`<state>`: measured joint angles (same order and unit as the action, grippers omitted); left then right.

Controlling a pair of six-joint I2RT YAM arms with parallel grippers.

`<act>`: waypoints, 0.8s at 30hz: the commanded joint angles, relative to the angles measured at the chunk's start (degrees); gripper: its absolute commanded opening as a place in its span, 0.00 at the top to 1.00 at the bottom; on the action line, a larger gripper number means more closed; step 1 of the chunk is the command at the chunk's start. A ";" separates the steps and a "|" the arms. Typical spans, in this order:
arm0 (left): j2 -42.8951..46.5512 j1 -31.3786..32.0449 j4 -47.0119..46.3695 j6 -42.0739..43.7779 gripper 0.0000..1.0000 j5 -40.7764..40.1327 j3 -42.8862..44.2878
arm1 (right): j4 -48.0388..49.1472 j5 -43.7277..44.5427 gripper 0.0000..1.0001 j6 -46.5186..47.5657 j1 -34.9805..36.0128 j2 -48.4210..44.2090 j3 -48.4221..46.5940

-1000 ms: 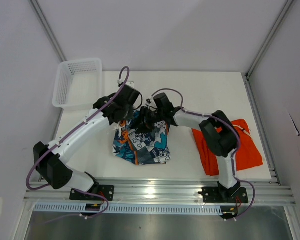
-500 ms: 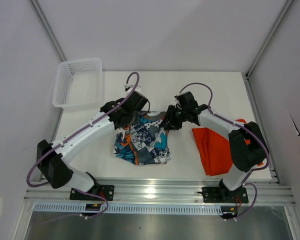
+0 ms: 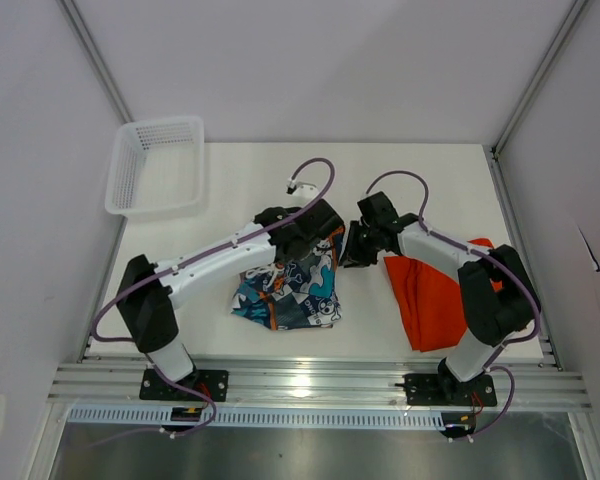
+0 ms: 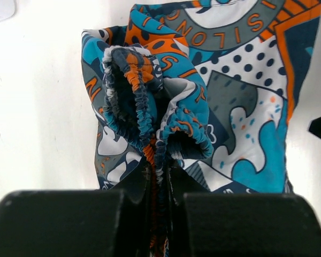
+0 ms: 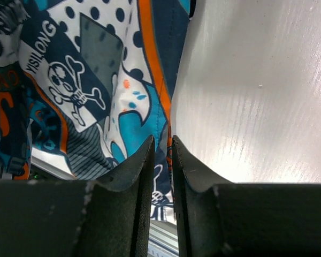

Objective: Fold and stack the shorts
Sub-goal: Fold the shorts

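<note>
The patterned shorts (image 3: 295, 290) lie bunched at the table's middle front, blue, orange and white with skull emblems. My left gripper (image 3: 320, 232) is at their top right and is shut on the gathered elastic waistband (image 4: 144, 107), as the left wrist view (image 4: 160, 176) shows. My right gripper (image 3: 348, 248) is just right of it, its narrow jaws nearly shut and empty above the shorts' orange-trimmed side edge (image 5: 155, 80) in the right wrist view (image 5: 161, 144). The plain orange shorts (image 3: 450, 300) lie flat at the right, partly under the right arm.
A white mesh basket (image 3: 155, 165) stands at the back left corner. An aluminium rail (image 3: 310, 385) runs along the table's front edge. Frame posts rise at both back corners.
My left gripper has carried the waistband to the right, across the shorts, close to my right gripper. The right gripper first swung out to the right, then stayed near there.
</note>
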<state>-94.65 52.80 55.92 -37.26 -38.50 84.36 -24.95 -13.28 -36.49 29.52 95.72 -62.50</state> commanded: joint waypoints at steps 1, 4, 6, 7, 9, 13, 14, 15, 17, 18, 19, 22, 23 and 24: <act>-3.59 2.75 3.40 -6.15 0.91 -5.79 5.19 | 1.31 0.71 0.79 1.60 0.63 1.83 0.62; -6.24 4.86 5.16 -9.13 0.91 -6.94 6.34 | 1.48 0.36 0.79 1.95 0.80 3.32 0.89; -8.52 6.17 5.51 -10.46 0.91 -7.38 6.35 | 2.01 0.45 0.79 1.60 0.72 3.68 1.33; -9.23 6.88 5.51 -11.77 0.90 -7.29 6.26 | 2.27 0.71 0.80 1.42 0.54 3.59 1.94; -11.25 7.41 4.64 -12.66 0.88 -7.20 5.39 | 3.23 0.62 0.80 0.90 0.19 3.16 2.82; -13.80 8.64 1.30 -13.98 0.82 -5.36 4.59 | 4.38 1.15 0.81 0.02 -0.95 0.62 5.10; -14.76 8.64 0.86 -13.99 0.82 -4.92 4.85 | 4.64 1.06 0.81 -0.16 -1.13 0.26 5.46; -15.12 8.64 -0.01 -14.07 0.80 -4.39 5.11 | 5.26 1.06 0.82 -0.42 -1.22 -0.01 5.81; -16.26 8.64 -0.90 -14.16 0.75 -3.51 6.08 | 5.61 1.06 0.82 -0.69 -1.48 -0.80 6.60; -16.61 8.64 -1.08 -14.77 0.73 -3.25 6.43 | 5.70 1.24 0.82 -0.86 -1.48 -0.97 6.86; -16.88 8.64 -0.73 -15.65 0.73 -3.51 7.65 | 5.88 1.32 0.83 -1.04 -1.48 -1.15 7.13; -17.06 8.38 -1.78 -16.62 0.51 -3.07 8.28 | 6.93 1.24 0.83 -1.65 -2.09 -2.29 8.88; -17.14 8.20 -1.95 -16.71 0.45 -2.90 8.37 | 7.28 1.15 0.83 -1.83 -2.27 -2.64 9.41; -17.32 7.59 -2.39 -16.54 0.38 -2.29 8.45 | 7.81 0.63 0.84 -1.92 -3.05 -3.78 10.81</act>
<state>-112.20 61.08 56.05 -51.55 -41.12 89.78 -19.70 -12.84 -37.50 27.59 95.50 -53.67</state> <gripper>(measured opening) 0.571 0.166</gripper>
